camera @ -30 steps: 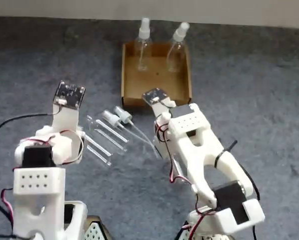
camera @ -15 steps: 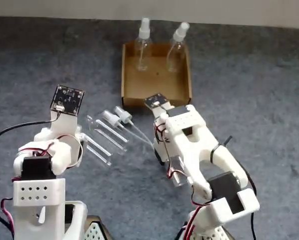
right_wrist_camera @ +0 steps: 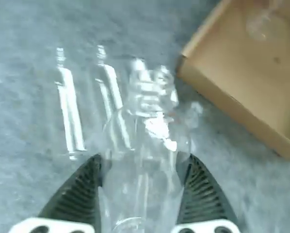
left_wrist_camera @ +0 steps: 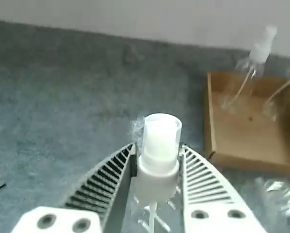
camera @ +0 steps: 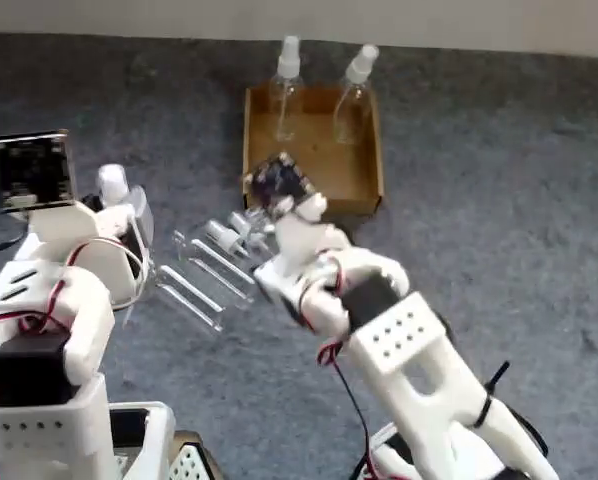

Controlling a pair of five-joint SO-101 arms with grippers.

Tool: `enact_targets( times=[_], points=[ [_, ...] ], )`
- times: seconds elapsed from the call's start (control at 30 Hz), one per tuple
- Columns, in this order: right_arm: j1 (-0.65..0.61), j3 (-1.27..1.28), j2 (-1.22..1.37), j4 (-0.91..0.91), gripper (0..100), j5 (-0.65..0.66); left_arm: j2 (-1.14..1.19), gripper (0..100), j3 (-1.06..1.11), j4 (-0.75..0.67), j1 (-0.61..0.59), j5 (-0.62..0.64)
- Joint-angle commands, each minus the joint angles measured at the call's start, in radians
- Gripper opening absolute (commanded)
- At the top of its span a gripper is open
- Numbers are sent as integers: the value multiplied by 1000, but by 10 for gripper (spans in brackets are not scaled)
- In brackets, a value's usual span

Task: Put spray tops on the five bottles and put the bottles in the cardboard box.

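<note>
- Spray top (left_wrist_camera: 160,128), white with a thin tube hanging below it, sits upright in the lower middle of the left wrist view. The left gripper (left_wrist_camera: 157,148) is closed on its collar, one jaw on each side.
- In the high view the same spray top (camera: 112,183) is at the left of the frame, raised above the grey carpet (camera: 499,200) and well apart from the cardboard box (camera: 364,180).
- A clear bottle (right_wrist_camera: 145,145) with a bare threaded neck fills the lower middle of the right wrist view. The right gripper (right_wrist_camera: 144,162) clamps its body between both jaws.
- The neck of that bottle points toward the upper part of the right wrist view, near the corner of the cardboard box (right_wrist_camera: 242,73).
- Two more clear bottles without tops lie side by side on the carpet left of centre in the high view, one (camera: 191,295) lower, the other (camera: 219,262) just above it.
- Both lying bottles also show in the upper left of the right wrist view, beyond the held bottle.
- Two loose spray tops (camera: 222,232) (camera: 243,222) lie on the carpet just below the box's lower left corner, touching or nearly touching the right arm.
- The cardboard box is in the upper middle of the high view. Two capped bottles (camera: 284,90) (camera: 351,90) stand upright in it along its far wall.
</note>
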Motion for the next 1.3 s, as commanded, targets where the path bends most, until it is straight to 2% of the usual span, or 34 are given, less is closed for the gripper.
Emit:
enact_targets(
  times=[0.0,0.1,0.17,0.33,0.47,0.7,0.83,0.97,1.13,1.27],
  points=[
    [-71,119,-133,-134,3,-14,-8,4,-67,-94,25,103],
    [-102,211,-191,-194,3,-14,-8,4,-67,-155,35,196],
    [-120,252,-229,-206,3,-14,-8,4,-68,-178,87,239],
    [-140,291,-326,-203,3,-14,-8,4,-67,-207,243,253],
    [-139,340,-395,-202,3,-14,-8,4,-67,-311,254,255],
    [-163,414,-441,-208,3,-14,-10,4,-77,-382,260,258],
    [-160,415,-441,-265,3,-14,-10,4,-77,-368,272,356],
    [-160,433,-441,-298,3,-14,-84,4,-71,-292,275,399],
    [-160,455,-441,-335,3,-15,-236,4,-51,-259,269,394],
    [-160,460,-441,-335,3,-18,-271,4,25,-259,269,361]
  ],
)
